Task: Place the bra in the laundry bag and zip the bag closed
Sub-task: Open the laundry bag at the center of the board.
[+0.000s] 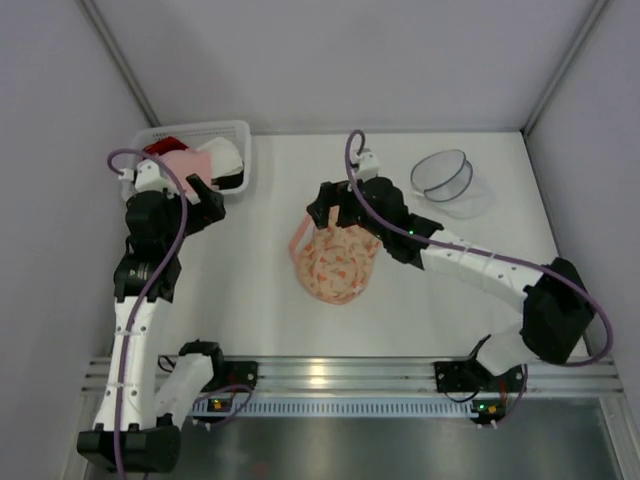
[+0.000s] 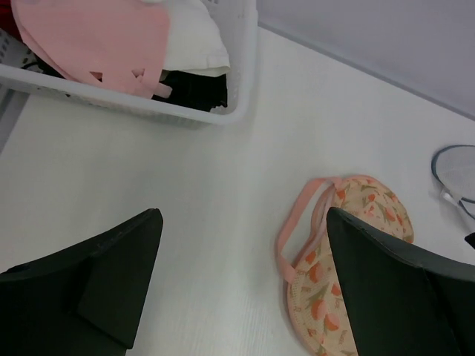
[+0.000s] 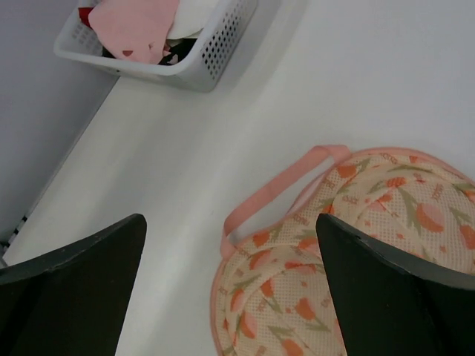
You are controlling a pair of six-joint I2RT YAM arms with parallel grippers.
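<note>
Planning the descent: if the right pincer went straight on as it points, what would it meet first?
Probably the laundry bag: its strap-loop edge lies within the gap of the open right pincer, toward its right side. Slightly further left it would meet bare table. Depth is unclear.

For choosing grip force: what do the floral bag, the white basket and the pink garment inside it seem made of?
Laundry bag: fine mesh fabric, matte; tiny holes show in the weave.
Basket: probably rigid white plastic, slightly glossy; rows of punched holes.
Bra: soft matte pink cloth, smooth; the exact fibre cannot be told.
</note>
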